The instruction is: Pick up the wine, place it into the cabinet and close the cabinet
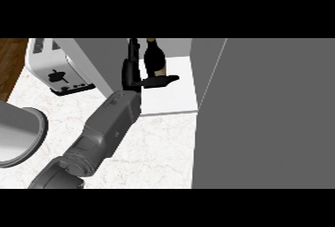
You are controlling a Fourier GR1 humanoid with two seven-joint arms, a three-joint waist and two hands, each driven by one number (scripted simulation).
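Note:
The dark wine bottle (pixel 155 56) stands upright at the back of the cabinet's white shelf (pixel 171 96). My left hand (pixel 133 73) reaches into the cabinet just left of the bottle. Its fingers point straight away from me and its thumb (pixel 161 81) sticks out to the right, in front of the bottle's base. The hand looks open; I cannot tell whether it touches the bottle. The cabinet's grey door (pixel 268 115) stands open and fills the right side of the view. My right hand shows nowhere.
A silver toaster (pixel 57 68) sits on the marble counter (pixel 157 146) at the upper left, next to the cabinet's left wall (pixel 98 60). A large grey round vessel (pixel 18 135) lies at the left edge. Wooden floor shows in the top-left corner.

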